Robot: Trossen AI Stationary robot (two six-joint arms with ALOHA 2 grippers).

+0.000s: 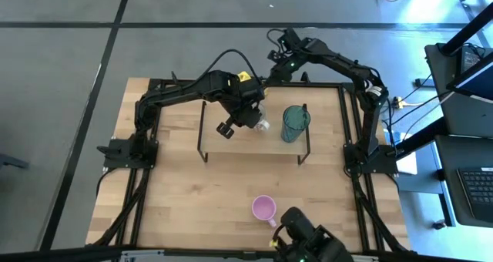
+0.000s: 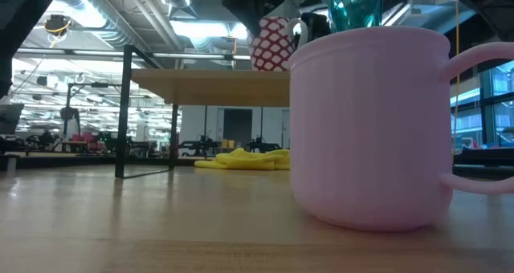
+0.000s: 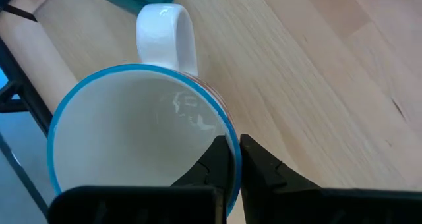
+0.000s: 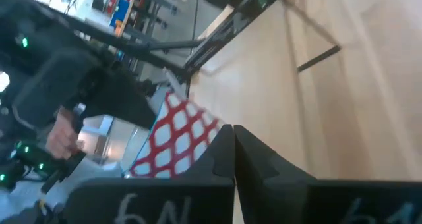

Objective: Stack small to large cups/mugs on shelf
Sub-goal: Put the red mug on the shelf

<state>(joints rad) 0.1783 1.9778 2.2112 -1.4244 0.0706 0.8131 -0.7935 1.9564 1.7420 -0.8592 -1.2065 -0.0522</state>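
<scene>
Step in hand: placing the white mug [image 3: 142, 138] on the shelf [image 1: 219, 135]. The left gripper [image 3: 234, 161] pinches its rim, at nine o'clock of the teal cup [image 1: 293, 123]. Right gripper [image 4: 234, 155] waits, fingers pressed together. Next: release, then fetch pink mug [image 1: 264, 209], six o'clock of the shelf.

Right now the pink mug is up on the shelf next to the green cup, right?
No. The pink mug stands on the table, in front of the shelf, as the high view shows. The green cup is on the shelf.
</scene>
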